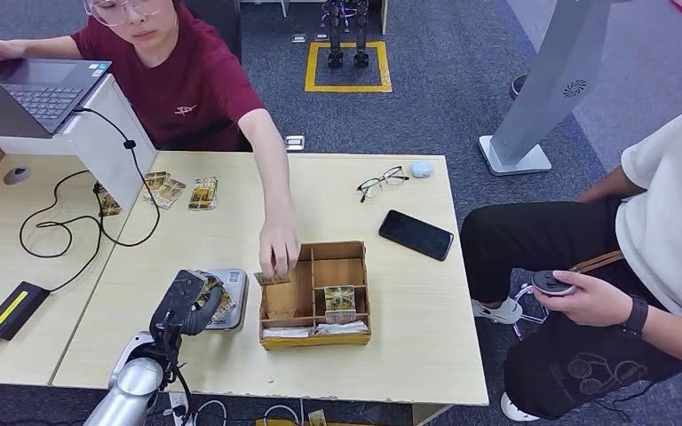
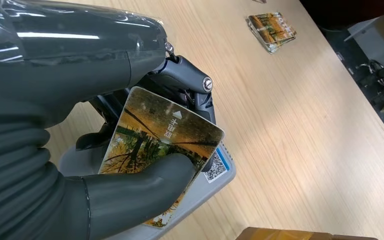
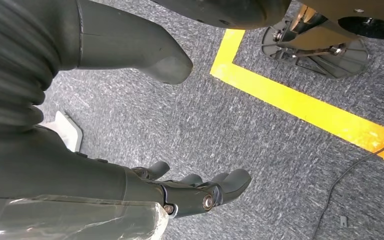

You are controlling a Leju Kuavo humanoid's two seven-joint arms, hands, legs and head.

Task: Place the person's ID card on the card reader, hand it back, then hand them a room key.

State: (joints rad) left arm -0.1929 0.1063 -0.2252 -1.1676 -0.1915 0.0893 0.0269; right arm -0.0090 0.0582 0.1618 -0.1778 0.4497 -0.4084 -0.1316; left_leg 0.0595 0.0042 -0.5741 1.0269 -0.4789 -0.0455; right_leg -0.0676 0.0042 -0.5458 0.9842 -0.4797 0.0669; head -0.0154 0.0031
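1. In the head view, our left hand (image 1: 188, 304) sits over the grey card reader (image 1: 233, 311) at the near left of the table (image 1: 231, 213), fingers curled around the ID card (image 1: 223, 303), which shows only as a sliver of colour under them. Just right of the reader stands the wooden divided box (image 1: 315, 293), one card standing upright in its middle near compartment. The person in the red shirt reaches a hand (image 1: 279, 247) into the box's left side, fingertips on a small brown piece at its rim. Spare cards (image 1: 202, 193) lie far left, near the laptop stand (image 1: 107, 133); glasses (image 1: 382, 182) and a phone (image 1: 416, 234) lie toward the far right.

2. In the left wrist view, the thumb (image 2: 140, 192) pins the card (image 2: 165, 150) against the dark fingers (image 2: 190, 85) behind it, so the hand is pinching the card. The card is tilted, one corner over the reader's face (image 2: 215, 175) near the QR sticker (image 2: 214, 167); we cannot tell whether it touches. To do this step well, we judge we should flatten the card onto the face, keep the pinch light so it does not bend, and hold steady long enough to read. The person's arm is close, so we should move slowly.

3. In the right wrist view, our right hand (image 3: 190, 192) hangs above grey carpet (image 3: 260, 150) beside yellow floor tape (image 3: 300, 107), fingers loosely apart and holding nothing.
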